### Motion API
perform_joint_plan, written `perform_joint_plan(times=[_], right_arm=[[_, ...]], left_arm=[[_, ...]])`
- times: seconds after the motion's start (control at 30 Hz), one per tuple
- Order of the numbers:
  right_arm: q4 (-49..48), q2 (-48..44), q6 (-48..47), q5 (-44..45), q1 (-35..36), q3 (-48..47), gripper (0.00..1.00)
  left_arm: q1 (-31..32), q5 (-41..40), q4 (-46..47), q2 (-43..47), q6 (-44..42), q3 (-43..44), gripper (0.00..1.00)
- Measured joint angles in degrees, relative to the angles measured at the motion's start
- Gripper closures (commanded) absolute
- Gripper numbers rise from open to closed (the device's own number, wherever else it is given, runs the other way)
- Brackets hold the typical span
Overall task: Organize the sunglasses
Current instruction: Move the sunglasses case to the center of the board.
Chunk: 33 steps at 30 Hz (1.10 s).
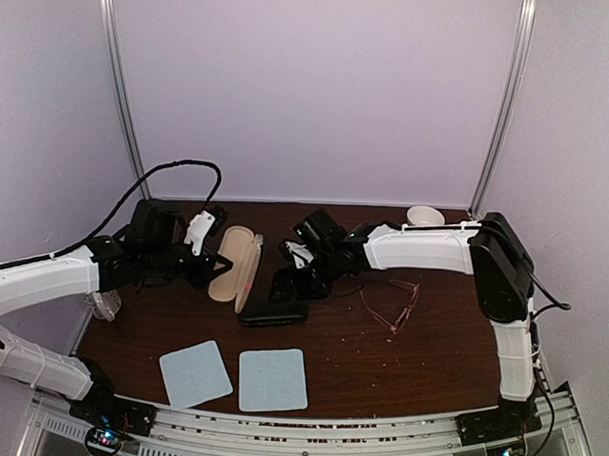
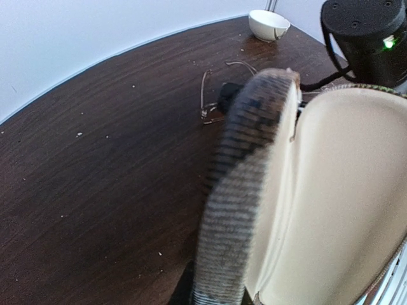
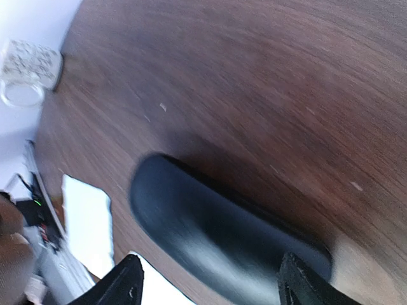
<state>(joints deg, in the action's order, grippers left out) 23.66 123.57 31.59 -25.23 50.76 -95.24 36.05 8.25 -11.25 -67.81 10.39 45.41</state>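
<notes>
Copper-wire sunglasses [image 1: 390, 303] lie on the tabletop [image 1: 380, 361], near and to the right of the right tool [image 3: 213, 284], which is spread over a black case [image 3: 210, 222], while the left tool [image 1: 205, 266] pinches the open tan case [image 1: 228, 270].

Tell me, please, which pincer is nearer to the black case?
Right. The right pincer hovers open just above the black case; the left pincer is farther left, at the open tan case.
</notes>
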Motion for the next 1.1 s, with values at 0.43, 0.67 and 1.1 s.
perform_joint_plan(times=[0.43,0.67,1.1], right_arm=[[3.72,-13.75,-10.45,6.97,0.0,18.16,0.27],[1.55,-13.75,-8.46,6.82,1.55,20.41,0.37],[2.21,-8.66,-8.87,6.95,5.64,15.28,0.46]], left_arm=[[0.0,-0.13,-0.87,-0.13,0.0,0.0,1.0],[0.0,-0.09,-1.07,-0.79,0.02,0.0,1.0],[0.0,0.52,-1.11,-0.94,0.04,0.0,1.0]])
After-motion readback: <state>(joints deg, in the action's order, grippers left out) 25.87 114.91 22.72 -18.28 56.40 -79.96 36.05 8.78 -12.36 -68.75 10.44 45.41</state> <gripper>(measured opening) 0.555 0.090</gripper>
